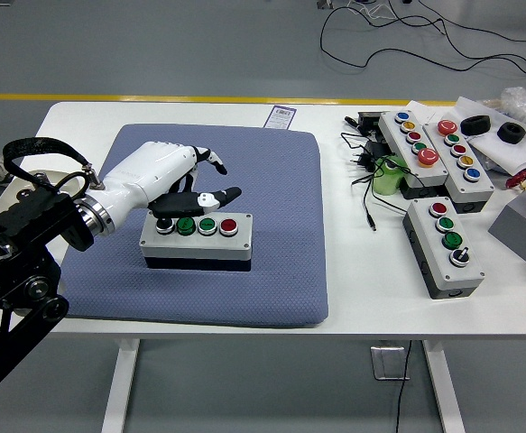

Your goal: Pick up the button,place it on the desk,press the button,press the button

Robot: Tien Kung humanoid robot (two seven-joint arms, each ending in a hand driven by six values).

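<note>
Left hand (pixel 179 176): white shell with black fingers, reaching in from the left on a black arm (pixel 23 253). It hovers low over the left end of the button box, fingers loosely spread and holding nothing; one black finger (pixel 210 198) stretches right, just above the box's top face. Whether it touches a button cannot be told.

Button box (pixel 197 239): grey top, dark base, lying flat near the middle of the mat. Four controls in a row, left to right: black knob (pixel 163 227), green button (pixel 186 225), second green button (pixel 207 225), red button (pixel 229 225).

Mat (pixel 263 262): blue-grey, square, covering the left and centre of the table.

Table (pixel 362 298): white.

Right side of table, well apart from the mat:
- small button box (pixel 445 245), nearest the front edge;
- long button box (pixel 412 146) and another button box (pixel 464 157), side by side further back;
- loose black cables (pixel 362 171) beside a green object (pixel 389 176);
- two black rings (pixel 493 128) on white paper;
- grey block (pixel 520 230) at the right edge.

Small card (pixel 281 116): at the far edge of the mat.
</note>
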